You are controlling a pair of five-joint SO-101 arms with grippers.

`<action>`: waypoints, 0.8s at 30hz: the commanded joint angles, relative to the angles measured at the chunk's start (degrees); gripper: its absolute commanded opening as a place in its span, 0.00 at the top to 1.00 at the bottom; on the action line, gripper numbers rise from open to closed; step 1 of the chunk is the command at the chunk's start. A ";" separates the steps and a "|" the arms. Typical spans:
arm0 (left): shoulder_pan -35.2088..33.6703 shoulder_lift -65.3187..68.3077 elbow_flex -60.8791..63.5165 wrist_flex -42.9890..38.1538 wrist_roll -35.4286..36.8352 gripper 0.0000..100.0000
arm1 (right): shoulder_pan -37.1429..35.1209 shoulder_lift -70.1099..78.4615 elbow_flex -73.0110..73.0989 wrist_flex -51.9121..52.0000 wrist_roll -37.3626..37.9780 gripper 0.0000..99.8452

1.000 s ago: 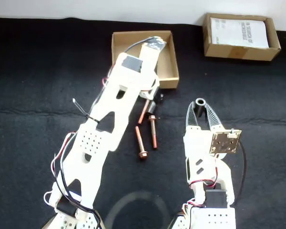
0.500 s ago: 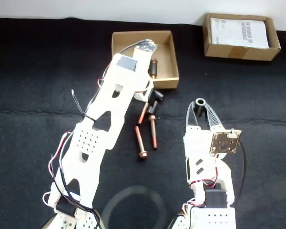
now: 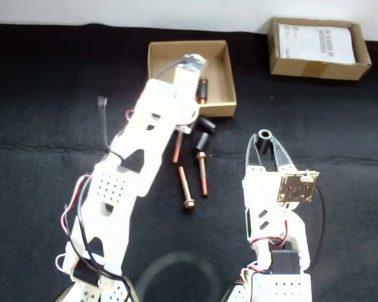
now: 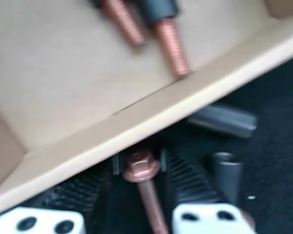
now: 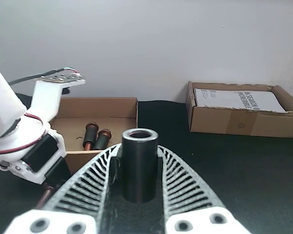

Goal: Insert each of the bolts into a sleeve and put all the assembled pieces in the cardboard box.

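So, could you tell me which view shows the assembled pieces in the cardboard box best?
Right wrist view: both assembled pieces lie side by side in the cardboard box. The high view shows one beside the arm; the left wrist view, their threaded ends.

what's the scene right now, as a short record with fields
left end effector: shut on a bolt, just outside the cardboard box front wall
right end effector: shut on an upright sleeve
in box: two assembled pieces
on table: two loose bolts, two loose sleeves
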 commanded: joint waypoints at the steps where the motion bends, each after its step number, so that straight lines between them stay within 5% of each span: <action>1: -1.36 -1.45 0.84 -0.53 -0.88 0.96 | 0.57 -1.01 7.69 0.13 0.09 0.99; 16: -1.01 -1.98 -6.55 5.89 -1.14 0.95 | 0.48 -1.01 7.69 0.13 0.18 0.99; 24: -0.31 -1.54 -20.35 22.07 -3.52 0.67 | 0.48 -1.01 7.69 0.13 0.18 0.99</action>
